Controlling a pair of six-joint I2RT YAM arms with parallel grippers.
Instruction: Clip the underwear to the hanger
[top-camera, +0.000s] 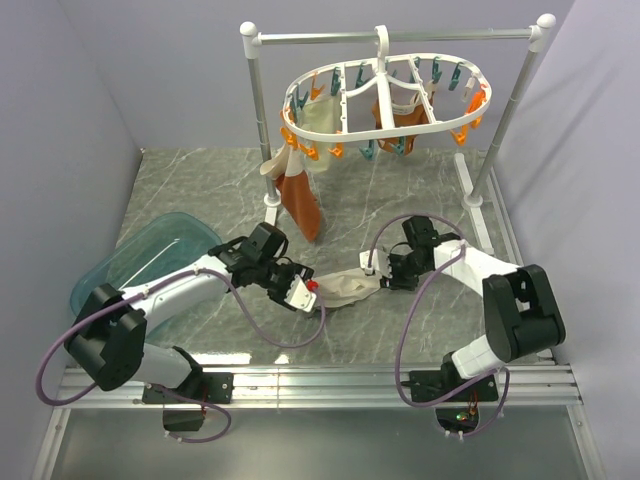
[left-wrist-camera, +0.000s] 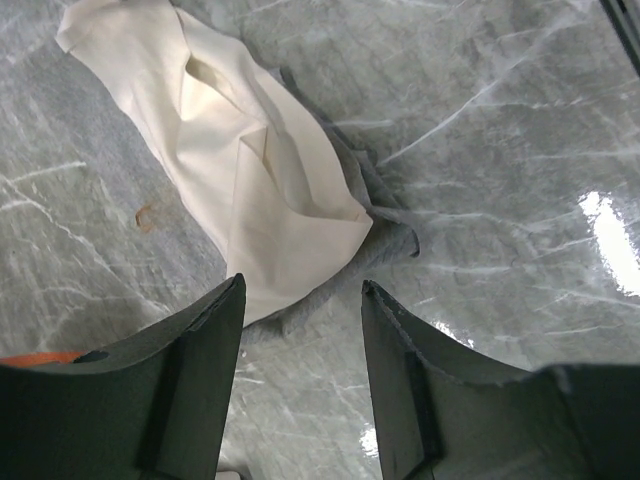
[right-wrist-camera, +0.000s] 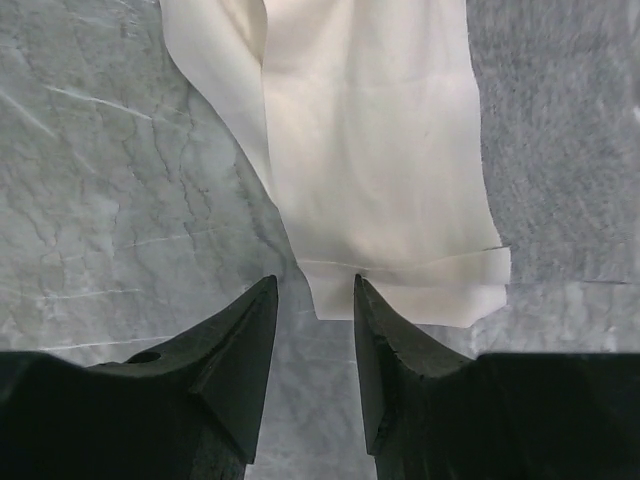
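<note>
Grey marbled table (top-camera: 420, 190) fills the middle of the overhead view, and the underwear (top-camera: 345, 288) lies flat on it just below centre, between my two pincers. The hanger (top-camera: 470, 128) hangs from the silver rail (top-camera: 400, 37) at the top of the frame, well apart from the cloth, with a rust-orange garment (top-camera: 300, 205) already pegged at its left end.

I judge this to be the pick-up step, with nothing lifted yet. My left pincer (left-wrist-camera: 302, 290) stands released with its jaws apart and nothing between them, the cream edge lying just ahead of the tips. My right pincer (right-wrist-camera: 315, 282) is likewise released and bare, with the straight hem just ahead of its tips.

The garment's long axis runs across the overhead frame, tilted slightly from lower left up to upper right, with one end towards each pincer. In the left wrist view it stretches from the upper left down to bottom centre, the grey part peeking out along its right edge. In the right wrist view it comes straight down from the top.

The next move calls for easing each pincer forward and low so that one jaw slides under an edge, then clenching on both ends before carrying the cloth up to a free peg.
</note>
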